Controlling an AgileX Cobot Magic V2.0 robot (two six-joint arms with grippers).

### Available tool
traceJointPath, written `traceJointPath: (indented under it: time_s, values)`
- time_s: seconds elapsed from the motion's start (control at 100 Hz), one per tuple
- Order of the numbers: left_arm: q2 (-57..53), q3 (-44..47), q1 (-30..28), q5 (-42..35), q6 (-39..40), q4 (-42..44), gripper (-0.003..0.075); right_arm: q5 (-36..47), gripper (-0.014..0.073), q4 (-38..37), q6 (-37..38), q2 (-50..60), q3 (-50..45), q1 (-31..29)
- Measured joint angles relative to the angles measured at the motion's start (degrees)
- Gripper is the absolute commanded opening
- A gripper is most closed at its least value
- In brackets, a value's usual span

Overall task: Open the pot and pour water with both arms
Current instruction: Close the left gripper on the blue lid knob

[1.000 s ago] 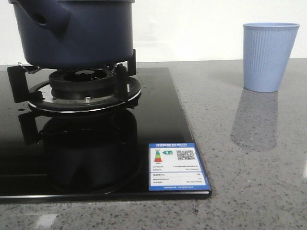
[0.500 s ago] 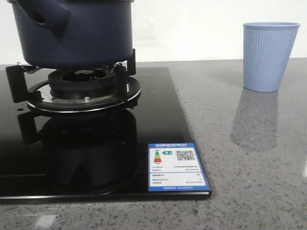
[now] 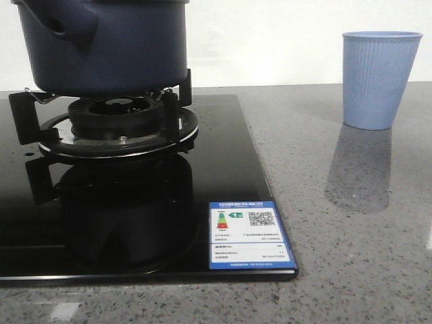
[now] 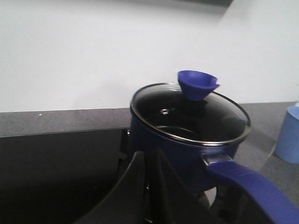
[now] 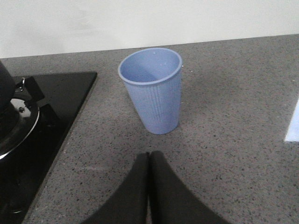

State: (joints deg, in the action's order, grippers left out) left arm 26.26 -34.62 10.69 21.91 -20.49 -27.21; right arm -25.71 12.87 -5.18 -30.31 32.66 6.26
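A: Status of the claws?

B: Left gripper: fingers pressed together, holding nothing, poised short of the pot. Right gripper: fingers likewise closed and empty, hanging over the counter just short of the cup.

A: Location of the pot?

B: Seated on the burner grate of the black glass hob, at the left of the front view. Its glass lid is in place, with the blue knob on top. The side handle points toward the left wrist camera.

A: Anything changed over the last second?

B: In the front view, nothing significant. Pot, grate, hob label and cup match their earlier positions; at most the view shifts slightly. Neither arm enters that view.

A: Consequence for the task?

B: Judged as the start. The lid is not yet removed and nothing is poured. Each claw must open before any grasp. The knob is the likely first target, then the handle. The cup stands upright, well apart from the hob, to its right.
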Motion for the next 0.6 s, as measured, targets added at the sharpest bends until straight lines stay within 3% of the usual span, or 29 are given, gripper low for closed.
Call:
traceJointPath:
  time_s: [0.1,0.21,0.3,0.6]
  values:
    - [2.8,-1.3,3.6,-1.1,-0.9,0.0,0.0130,0.5,0.0059,0.0,-0.4,-0.7,0.5,1.0]
    - [6.0,-2.0,6.9,-4.7,-1.2,0.0,0.0398,0.9,0.0354,0.0,-0.6,-0.9,0.5,1.4]
    - [8.9,-2.1,9.3,-7.7,-1.3,0.0,0.0526,0.9,0.0531,0.0,-0.6,-0.9,0.5,1.5]
    - [20.7,-2.3,17.1,-19.6,-1.3,-0.2,0.0492,0.7,0.0540,0.0,-0.6,-0.9,0.5,1.5]
